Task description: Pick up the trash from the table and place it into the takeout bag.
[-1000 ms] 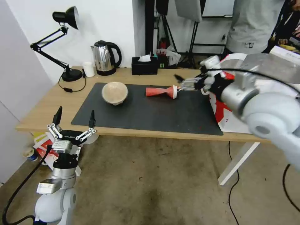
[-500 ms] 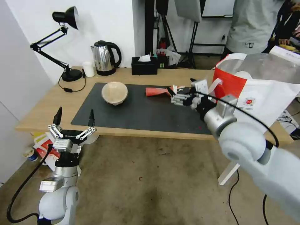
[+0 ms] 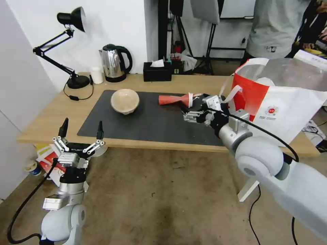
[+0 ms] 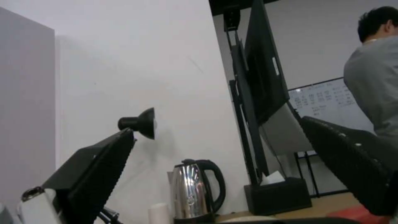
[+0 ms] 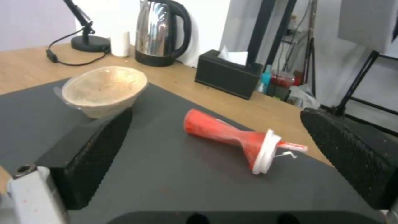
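Light-wood table (image 3: 51,112), crushed red cup (image 3: 175,99) lying, right gripper (image 3: 187,110) spread, left gripper (image 3: 81,131) spread.

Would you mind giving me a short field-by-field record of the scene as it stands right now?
Right pincer: open, empty, over the dark mat, just in front of the cup
Left pincer: open, parked low in front of the table edge
Red cup: crumpled, lying on its side on the mat, white lid on
Beige bowl: on the mat, upright
Takeout bag: at the table's right end, mouth open
Still on the table: cup and bowl
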Robot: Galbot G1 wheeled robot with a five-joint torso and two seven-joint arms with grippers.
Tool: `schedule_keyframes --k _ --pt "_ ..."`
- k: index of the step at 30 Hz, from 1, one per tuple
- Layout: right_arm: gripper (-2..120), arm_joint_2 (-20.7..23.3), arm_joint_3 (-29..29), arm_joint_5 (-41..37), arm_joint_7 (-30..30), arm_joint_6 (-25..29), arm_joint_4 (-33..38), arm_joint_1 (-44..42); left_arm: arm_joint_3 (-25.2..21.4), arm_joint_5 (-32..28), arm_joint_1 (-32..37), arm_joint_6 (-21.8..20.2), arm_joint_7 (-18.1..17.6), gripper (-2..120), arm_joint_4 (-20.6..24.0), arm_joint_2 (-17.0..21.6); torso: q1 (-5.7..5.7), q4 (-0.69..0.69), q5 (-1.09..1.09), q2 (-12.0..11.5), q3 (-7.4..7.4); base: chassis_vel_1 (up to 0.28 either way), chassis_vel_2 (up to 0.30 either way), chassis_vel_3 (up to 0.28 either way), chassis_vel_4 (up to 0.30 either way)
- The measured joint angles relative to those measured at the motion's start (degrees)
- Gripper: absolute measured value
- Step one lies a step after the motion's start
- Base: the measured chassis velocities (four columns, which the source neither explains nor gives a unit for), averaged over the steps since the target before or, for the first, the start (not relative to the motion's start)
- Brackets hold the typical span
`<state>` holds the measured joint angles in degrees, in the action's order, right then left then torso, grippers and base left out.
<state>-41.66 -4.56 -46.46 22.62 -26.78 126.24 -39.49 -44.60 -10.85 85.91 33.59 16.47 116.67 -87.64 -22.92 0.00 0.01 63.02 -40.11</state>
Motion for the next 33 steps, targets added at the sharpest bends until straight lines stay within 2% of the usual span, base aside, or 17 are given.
schedule_keyframes --k 7,17,25,33 --pt "100 -0.34 -3.15 1.09 -2.49 -2.79 -3.28 4.32 0.06 0.09 0.33 0.05 0.18 100 0.23 0.4 0.01 0.01 -0.01 0.01 0.0 0.0 0.0 0.0 0.0" --pt "100 0.56 -3.38 3.0 -7.02 -7.88 -7.25 7.5 2.82 1.12 -0.5 -0.05 0.19 100 0.03 1.1 0.01 -0.01 -0.01 0.01 0.0 0.0 0.0 0.0 0.0" --pt "100 2.5 -3.05 4.17 -10.73 -9.41 -9.95 9.16 6.03 2.77 -0.93 -0.11 0.18 100 -0.34 1.37 0.01 -0.01 -0.01 0.01 0.0 0.0 0.0 0.0 0.0" --pt "100 2.89 -4.56 4.89 -12.21 -9.69 -11.85 11.23 7.12 3.55 -0.78 -0.11 0.17 100 0.04 1.22 0.0 0.0 0.0 0.01 0.0 0.0 0.0 0.0 0.0"
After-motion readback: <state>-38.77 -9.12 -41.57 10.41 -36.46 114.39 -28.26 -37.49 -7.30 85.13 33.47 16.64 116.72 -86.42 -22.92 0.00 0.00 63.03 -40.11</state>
